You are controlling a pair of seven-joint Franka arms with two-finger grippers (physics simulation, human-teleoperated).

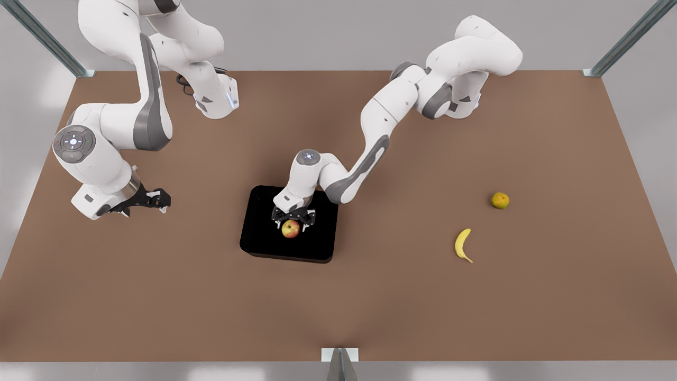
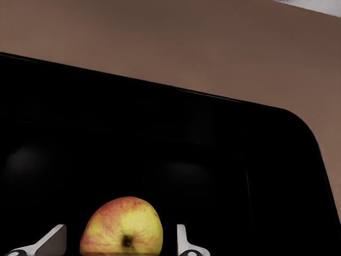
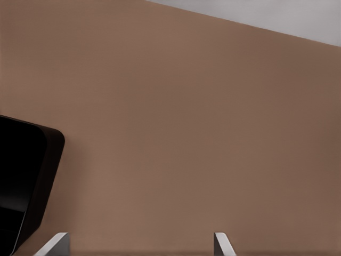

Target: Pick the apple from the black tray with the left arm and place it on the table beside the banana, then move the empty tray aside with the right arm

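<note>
L fingers (image 2: 56, 240) straddle apple (image 2: 121, 226); front: banana (image 1: 463, 244).

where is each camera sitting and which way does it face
Front view: high above the near edge of the table, looking down at both arms, the black tray, banana and a dull round fruit.
Left wrist view: on the left claw, open around the apple, facing across the tray; both fingertips show.
Right wrist view: on the waiting right claw, open over bare table, a tray corner beside it.
All three views share the tray.
</note>
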